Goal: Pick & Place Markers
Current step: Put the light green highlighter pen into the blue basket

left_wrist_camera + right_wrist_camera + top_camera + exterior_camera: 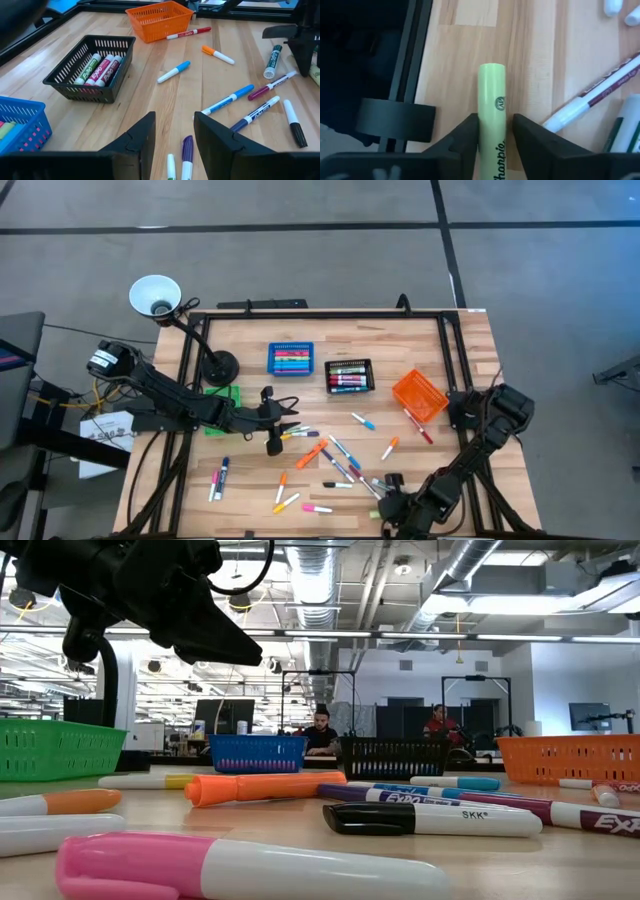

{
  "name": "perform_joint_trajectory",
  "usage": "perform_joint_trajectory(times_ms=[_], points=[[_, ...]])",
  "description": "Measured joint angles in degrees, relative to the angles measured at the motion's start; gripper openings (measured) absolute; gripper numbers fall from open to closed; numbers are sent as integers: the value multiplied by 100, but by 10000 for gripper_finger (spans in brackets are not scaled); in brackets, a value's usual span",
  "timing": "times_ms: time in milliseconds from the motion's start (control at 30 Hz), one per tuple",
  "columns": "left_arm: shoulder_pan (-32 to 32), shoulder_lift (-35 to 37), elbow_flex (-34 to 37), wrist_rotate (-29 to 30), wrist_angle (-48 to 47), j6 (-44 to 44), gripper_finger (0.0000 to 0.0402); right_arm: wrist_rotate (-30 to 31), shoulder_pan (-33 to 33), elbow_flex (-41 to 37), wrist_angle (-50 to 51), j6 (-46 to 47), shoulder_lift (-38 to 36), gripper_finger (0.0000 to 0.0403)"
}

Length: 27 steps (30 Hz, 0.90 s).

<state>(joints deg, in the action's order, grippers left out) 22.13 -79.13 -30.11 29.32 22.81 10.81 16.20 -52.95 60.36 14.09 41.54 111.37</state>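
Markers [340,460] | right hand [492,135] closing on yellow highlighter [492,105] | left hand [172,145] hovering, partly open

Pale yellow-green Sharpie highlighter [492,107], orange bin [418,394], blue bin [290,360], black bin [349,375], green bin [222,397], light wooden worktop [250,480].

Markers [340,460] are scattered all over the near middle of my counter [470,370], lying flat at every angle: white barrels with blue, orange, pink, purple and black caps. A fat orange one [265,786] lies beside a black-capped one [430,819]. A few more lie in the black bin [97,67]. My right tool [492,137] is closing on a pale yellow-green Sharpie [492,107].
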Motion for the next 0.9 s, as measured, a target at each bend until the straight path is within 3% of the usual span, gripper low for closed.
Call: perform_joint_trajectory(times_ms=[167, 333, 500, 767, 900], points=[[0, 0, 0, 0, 0, 0, 131, 25, 79, -16, -161, 3, 8, 69], [0, 0, 0, 0, 4, 0, 131, 102, 264, 204, -370, -318, 62, 67], [-1, 0, 0, 0, 39, 0, 131, 858, 675, 634, -425, -1160, 68, 80], [0, 0, 0, 0, 42, 0, 131, 1773, 1644, 1236, -402, -3055, 52, 70], [0, 0, 0, 0, 42, 0, 131, 2155, 2237, 1325, -388, -3407, 48, 72]])
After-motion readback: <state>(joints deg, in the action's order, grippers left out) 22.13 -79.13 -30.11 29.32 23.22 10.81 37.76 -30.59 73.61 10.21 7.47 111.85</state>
